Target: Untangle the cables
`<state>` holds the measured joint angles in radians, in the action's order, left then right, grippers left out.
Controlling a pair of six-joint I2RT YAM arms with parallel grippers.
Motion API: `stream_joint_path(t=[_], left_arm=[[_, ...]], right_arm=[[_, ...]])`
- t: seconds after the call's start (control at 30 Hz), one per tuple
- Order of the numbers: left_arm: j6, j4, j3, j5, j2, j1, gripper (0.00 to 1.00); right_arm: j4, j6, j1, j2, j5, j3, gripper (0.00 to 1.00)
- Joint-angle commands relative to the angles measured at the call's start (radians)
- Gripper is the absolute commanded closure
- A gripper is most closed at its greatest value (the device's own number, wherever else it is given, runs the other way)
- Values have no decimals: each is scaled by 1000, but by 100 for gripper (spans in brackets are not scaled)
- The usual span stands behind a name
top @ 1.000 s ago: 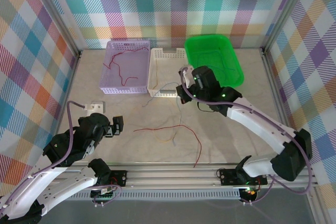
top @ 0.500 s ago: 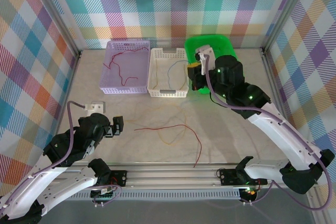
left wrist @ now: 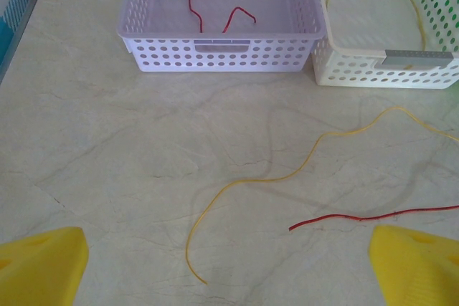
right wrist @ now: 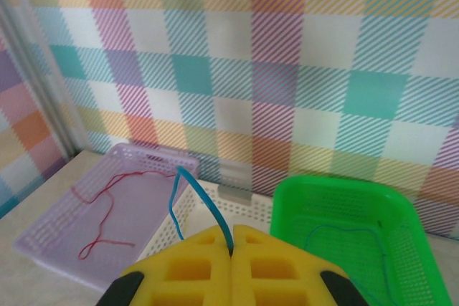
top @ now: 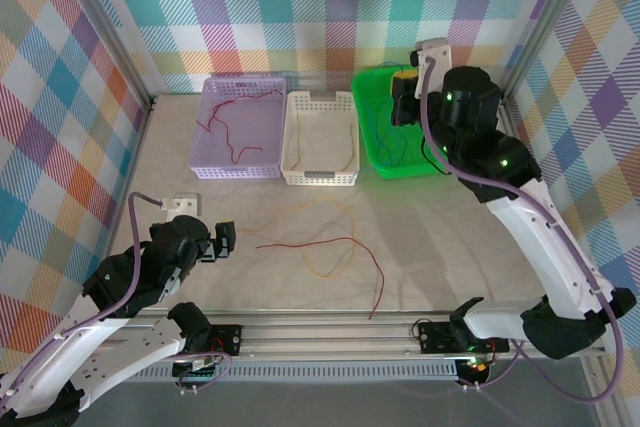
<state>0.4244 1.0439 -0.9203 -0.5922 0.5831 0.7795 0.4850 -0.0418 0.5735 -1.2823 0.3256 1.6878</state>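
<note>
right gripper pinching blue cable, swung from white basket up over green basket | left gripper spread wide, hasn't budged | red cable, yellow cable lying loose on table

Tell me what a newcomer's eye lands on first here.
The right arm is raised over the green basket at the far right, its jaws shut on a blue wire. Next come a red wire and a yellow wire, lying loose mid-table in front of the purple basket and the white basket.
</note>
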Motion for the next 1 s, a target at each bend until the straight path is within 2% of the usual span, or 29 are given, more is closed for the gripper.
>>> stream_joint_path(t=[0.0,0.2,0.47,0.97], left_arm=[[-19,-8,8,-3,0,-8,0],[-20,-10,9,0,8,-8,0],[-20,-10,9,-2,9,-8,0],[-19,-10,9,-6,16,-9,0]], right_arm=[[8,-37,-59,-40,27,36,100],[21,-143,-227,-114,-72,61,100],[27,-220,-365,-256,-166,124,100],[41,-234,-449,-520,-212,224,100]])
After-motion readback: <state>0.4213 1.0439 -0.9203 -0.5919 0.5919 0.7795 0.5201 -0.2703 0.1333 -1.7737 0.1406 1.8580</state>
